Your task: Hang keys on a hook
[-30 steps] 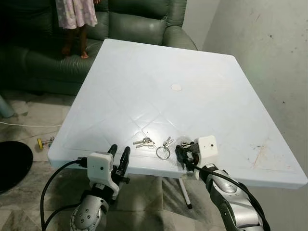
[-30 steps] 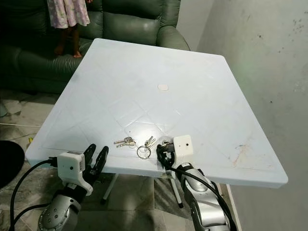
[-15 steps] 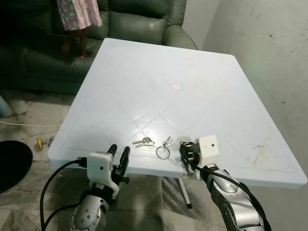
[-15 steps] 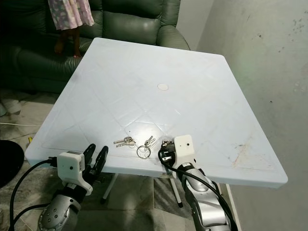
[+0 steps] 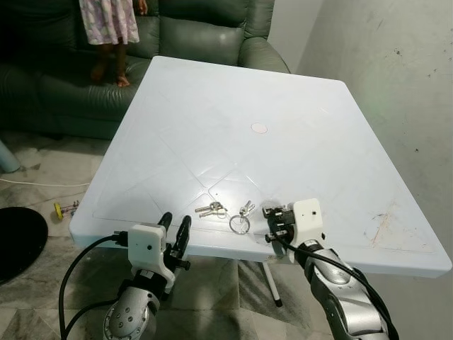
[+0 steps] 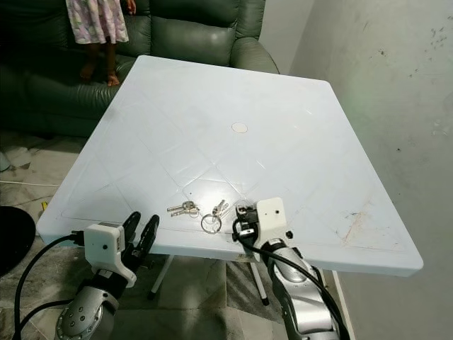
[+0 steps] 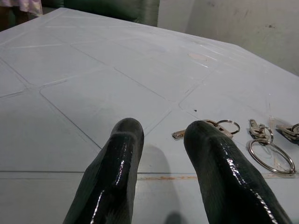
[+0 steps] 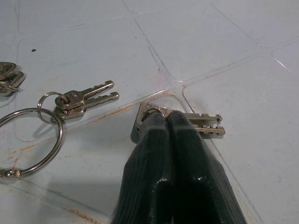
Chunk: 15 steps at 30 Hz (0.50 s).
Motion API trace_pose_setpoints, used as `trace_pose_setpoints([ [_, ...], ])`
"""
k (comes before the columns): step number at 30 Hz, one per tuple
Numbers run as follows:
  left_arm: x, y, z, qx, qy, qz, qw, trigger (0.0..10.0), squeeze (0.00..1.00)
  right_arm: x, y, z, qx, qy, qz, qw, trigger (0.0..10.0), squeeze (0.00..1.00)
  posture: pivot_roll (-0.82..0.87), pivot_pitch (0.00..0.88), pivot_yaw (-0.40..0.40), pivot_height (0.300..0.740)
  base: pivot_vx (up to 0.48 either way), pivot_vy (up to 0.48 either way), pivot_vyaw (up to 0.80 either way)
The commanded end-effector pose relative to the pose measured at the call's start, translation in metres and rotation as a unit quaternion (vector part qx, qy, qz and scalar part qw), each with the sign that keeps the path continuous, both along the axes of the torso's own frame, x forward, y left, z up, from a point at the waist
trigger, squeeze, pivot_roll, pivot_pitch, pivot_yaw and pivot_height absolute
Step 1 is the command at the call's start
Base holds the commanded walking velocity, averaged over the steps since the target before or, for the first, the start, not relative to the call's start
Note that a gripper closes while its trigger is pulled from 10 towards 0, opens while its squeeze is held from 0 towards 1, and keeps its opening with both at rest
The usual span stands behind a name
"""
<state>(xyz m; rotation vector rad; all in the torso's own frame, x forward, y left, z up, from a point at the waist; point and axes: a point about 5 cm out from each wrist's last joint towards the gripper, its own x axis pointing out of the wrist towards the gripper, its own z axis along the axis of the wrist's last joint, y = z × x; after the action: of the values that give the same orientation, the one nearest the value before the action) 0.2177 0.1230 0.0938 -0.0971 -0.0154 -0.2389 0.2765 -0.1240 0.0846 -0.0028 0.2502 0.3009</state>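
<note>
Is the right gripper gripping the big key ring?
No, the right gripper is shut over a separate pair of keys, while the big ring lies apart on the table.

Head stereo pair looks down on white plastic tabletop (image 5: 283,92); both wrist cameras sit low, close, sharing silver key rings (image 7: 270,156).
</note>
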Motion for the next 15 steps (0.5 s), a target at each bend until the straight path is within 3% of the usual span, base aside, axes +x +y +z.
trace_pose_setpoints([
  [1,0.000,-0.001,0.003,0.001,-0.004,-0.001,1.000,10.0,0.00,0.000,-0.005,0.000,-0.003,0.000,-0.012,1.000,0.0,0.00,0.18,0.082,-0.132,0.740,0.000,0.000,0.00],
  [6,0.001,-0.002,0.003,0.002,-0.004,-0.002,1.000,10.0,0.00,0.002,-0.007,0.003,0.005,-0.005,-0.022,1.000,0.0,0.00,0.17,0.079,-0.130,0.740,0.000,0.000,0.00],
  [10,0.004,-0.002,0.004,-0.001,-0.006,0.002,1.000,10.0,0.00,0.007,-0.010,0.010,0.042,-0.008,-0.044,0.998,0.0,0.00,0.17,0.065,-0.128,0.740,0.000,0.000,0.00],
  [15,0.012,0.004,0.005,-0.028,-0.004,0.023,0.999,10.0,0.00,0.017,-0.015,0.034,0.087,-0.045,-0.062,0.993,0.0,0.00,0.17,0.045,-0.123,0.740,0.000,0.000,0.00],
])
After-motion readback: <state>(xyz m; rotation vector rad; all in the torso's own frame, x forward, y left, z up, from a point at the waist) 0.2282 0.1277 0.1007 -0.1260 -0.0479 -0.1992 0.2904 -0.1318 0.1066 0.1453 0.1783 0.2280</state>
